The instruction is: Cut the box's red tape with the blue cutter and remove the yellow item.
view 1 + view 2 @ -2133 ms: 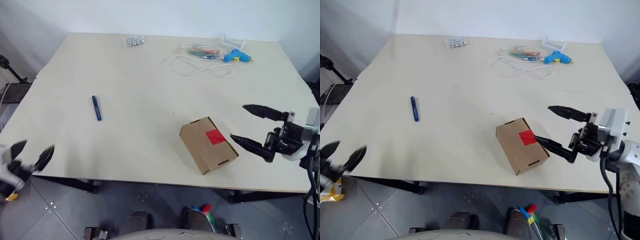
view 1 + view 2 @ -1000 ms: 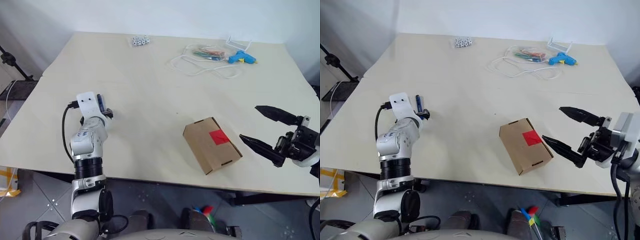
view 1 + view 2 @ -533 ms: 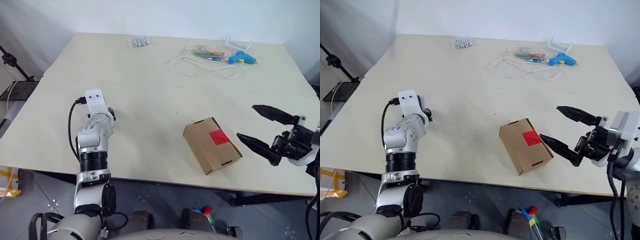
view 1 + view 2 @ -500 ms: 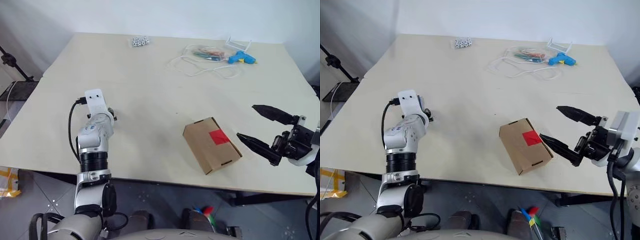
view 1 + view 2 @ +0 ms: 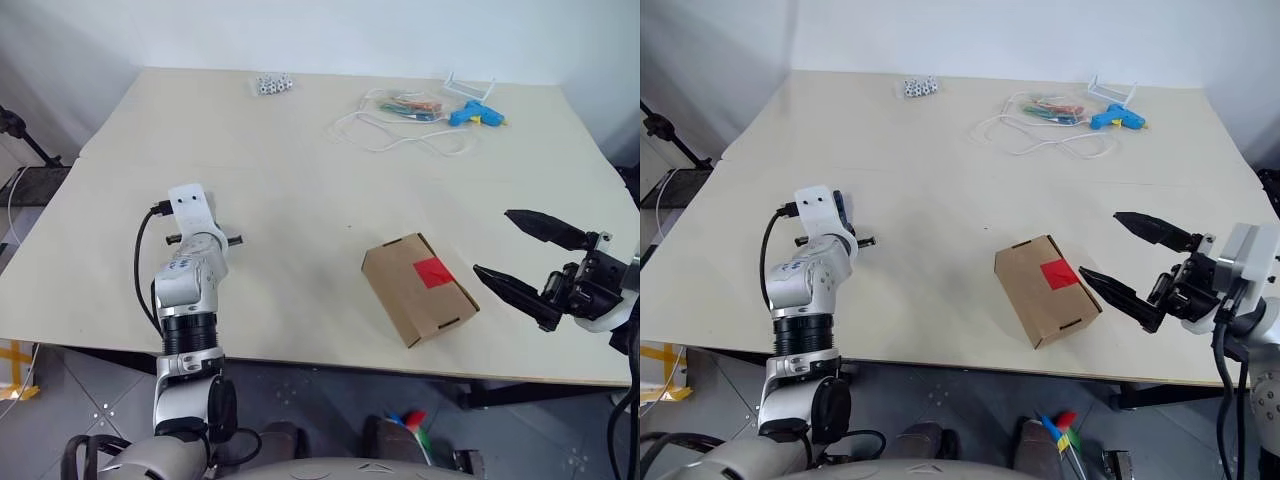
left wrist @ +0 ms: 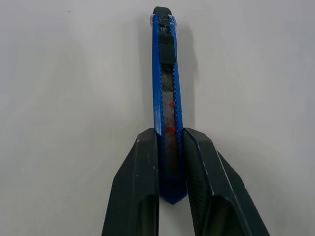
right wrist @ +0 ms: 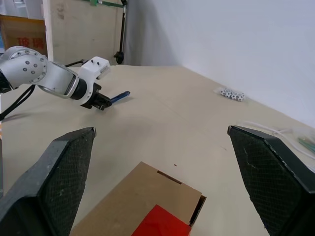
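Pinching the cutter [image 6: 166, 98] at left of the frame, the left gripper [image 6: 170, 162] has its tool while the right gripper [image 5: 520, 255] hangs spread beside the box [image 5: 418, 288] at lower right, tape [image 5: 432, 271] uncut, so cutting and removal remain.

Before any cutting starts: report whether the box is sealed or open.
Sealed. The box lies with its flaps down flat, and the red tape sits unbroken across the seam. Its contents cannot be seen.
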You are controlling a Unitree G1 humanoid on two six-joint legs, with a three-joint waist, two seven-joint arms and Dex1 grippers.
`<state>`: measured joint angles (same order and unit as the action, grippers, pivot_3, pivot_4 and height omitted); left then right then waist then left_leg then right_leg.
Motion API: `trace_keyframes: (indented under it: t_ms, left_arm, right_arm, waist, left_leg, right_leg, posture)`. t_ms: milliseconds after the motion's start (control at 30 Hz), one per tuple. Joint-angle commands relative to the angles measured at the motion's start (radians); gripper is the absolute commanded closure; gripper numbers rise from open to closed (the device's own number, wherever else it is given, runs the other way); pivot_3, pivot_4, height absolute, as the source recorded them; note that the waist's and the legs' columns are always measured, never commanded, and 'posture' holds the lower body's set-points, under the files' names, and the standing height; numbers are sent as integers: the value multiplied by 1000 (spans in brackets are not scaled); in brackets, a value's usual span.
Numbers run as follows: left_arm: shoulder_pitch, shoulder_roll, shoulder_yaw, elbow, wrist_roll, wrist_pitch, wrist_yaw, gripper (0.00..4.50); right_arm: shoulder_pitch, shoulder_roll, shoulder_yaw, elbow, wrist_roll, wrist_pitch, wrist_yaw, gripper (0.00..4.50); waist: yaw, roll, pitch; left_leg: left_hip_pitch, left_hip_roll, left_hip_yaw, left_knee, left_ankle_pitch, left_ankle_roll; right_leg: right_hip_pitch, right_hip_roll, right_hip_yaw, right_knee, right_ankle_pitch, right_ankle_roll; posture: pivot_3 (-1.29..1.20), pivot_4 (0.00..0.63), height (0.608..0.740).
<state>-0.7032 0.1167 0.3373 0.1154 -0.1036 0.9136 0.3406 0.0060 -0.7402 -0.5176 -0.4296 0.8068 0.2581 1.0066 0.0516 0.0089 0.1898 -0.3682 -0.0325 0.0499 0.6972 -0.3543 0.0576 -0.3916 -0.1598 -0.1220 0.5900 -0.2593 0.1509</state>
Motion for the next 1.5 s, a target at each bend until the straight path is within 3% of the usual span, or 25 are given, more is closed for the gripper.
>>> trace_keyframes:
  t_ms: [33,167,333,433,533,633,700,800,933,1133,1267,1500]
  left_arm:
    - [54,54,-37,-20,-44,-25,-156,4112]
    - [136,289,-106,-153,-228,-126,-705,4112]
    - [257,651,-203,-228,-334,-400,-1407,4112]
    - [255,796,-332,-176,-239,-608,-1645,4112]
    - [177,806,-557,-173,-100,-766,-1806,4112]
    - [97,694,-655,-158,-11,-798,-1742,4112]
    - [32,560,-716,-135,68,-741,-1623,4112]
    - [31,496,-756,-196,101,-635,-1585,4112]
    - [69,481,-815,-307,131,-490,-1560,4112]
    - [71,505,-896,-447,194,-283,-1540,4112]
    - [75,500,-914,-519,199,-163,-1510,4112]
    - [86,495,-937,-586,184,-40,-1456,4112]
  right_arm:
    - [-4,3,-12,-36,5,-22,-9,0]
    - [10,-23,-39,-46,21,-2,3,0]
    - [70,-53,-75,-91,52,36,17,0]
    - [167,-78,-87,-188,65,86,20,0]
    - [302,-104,-102,-329,113,189,-35,0]
    - [406,-142,-105,-420,117,267,-58,0]
    - [472,-149,-86,-495,149,308,-81,0]
    - [509,-145,-53,-560,157,326,-124,0]
    - [452,-144,79,-573,78,339,-215,917]
    - [244,-128,414,-459,-161,369,-340,2982]
    - [176,-106,529,-380,-254,348,-342,4325]
    - [41,-77,632,-184,-387,248,-273,4478]
  waist:
    - [-1,0,0]
    - [-6,0,1]
    - [-13,1,2]
    - [-10,4,2]
    - [3,8,1]
    - [8,5,2]
    - [10,2,3]
    - [5,1,3]
    - [-11,1,3]
    - [-11,1,3]
    - [-1,1,3]
    - [-3,1,3]
  left_leg:
    - [0,0,0,0,0,0]
    - [-2,1,1,0,0,0]
    - [-3,3,0,-1,-2,-3]
    - [-2,4,-1,-2,-2,-4]
    - [-2,4,0,-3,-3,-5]
    - [-3,4,2,-3,-2,-3]
    - [-4,4,2,-1,-1,0]
    - [-6,4,2,1,-2,2]
    - [-3,9,6,0,-4,1]
    - [-3,10,6,2,-4,0]
    - [-3,10,4,2,-4,0]
    - [-4,10,5,3,-4,0]
  right_leg:
    - [0,0,0,0,0,0]
    - [-2,0,0,0,0,0]
    - [-3,2,0,-2,-1,-1]
    - [-2,3,-2,-3,-1,-2]
    - [-2,4,-1,-6,-1,-2]
    - [-1,4,0,-7,-1,-2]
    - [-2,5,1,-7,-1,-2]
    - [-2,5,2,-7,-1,-2]
    - [-2,9,5,-5,-1,-2]
    - [-2,10,7,-6,-2,-4]
    - [-2,10,8,-6,-2,-4]
    - [-2,11,7,-7,-2,-4]
  posture:
    - [0,150,740]
    - [0,150,740]
    - [0,150,740]
    - [0,150,740]
    - [0,150,740]
    - [0,150,740]
    - [0,150,740]
    - [0,150,740]
    - [0,150,740]
    - [0,150,740]
    - [0,150,740]
    - [0,150,740]
